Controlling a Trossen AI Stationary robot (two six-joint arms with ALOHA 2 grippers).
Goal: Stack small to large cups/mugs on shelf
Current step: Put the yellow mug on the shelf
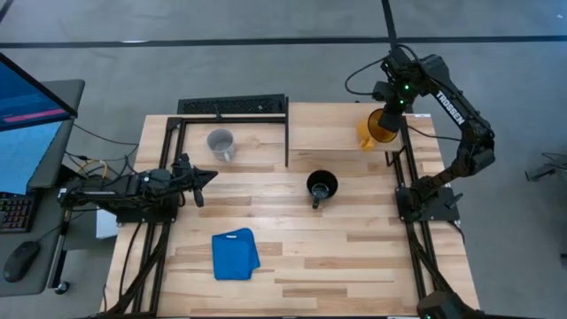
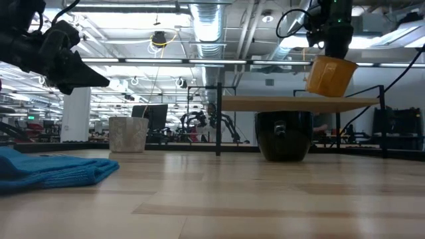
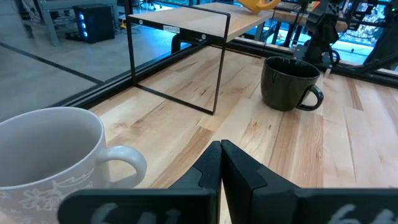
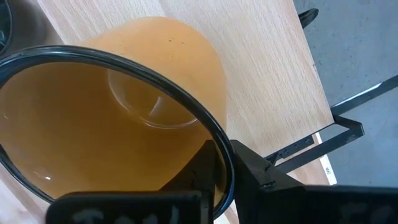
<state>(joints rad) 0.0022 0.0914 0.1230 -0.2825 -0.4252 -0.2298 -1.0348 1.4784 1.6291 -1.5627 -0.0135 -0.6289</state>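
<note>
Blue cloth (image 2: pixel 50 169) nearest, then mugs, shelf beyond.
Left gripper (image 1: pixel 205 176) closed and empty, waiting well above the table, grey-white mug (image 1: pixel 221 143) just ahead of it. Black mug (image 2: pixel 284 135) stands on the tabletop near the shelf's (image 2: pixel 299 103) front edge. Right gripper (image 4: pixel 227 165) pinches the yellow mug's (image 2: pixel 330 76) rim, holding it tilted just above the shelf board.
</note>
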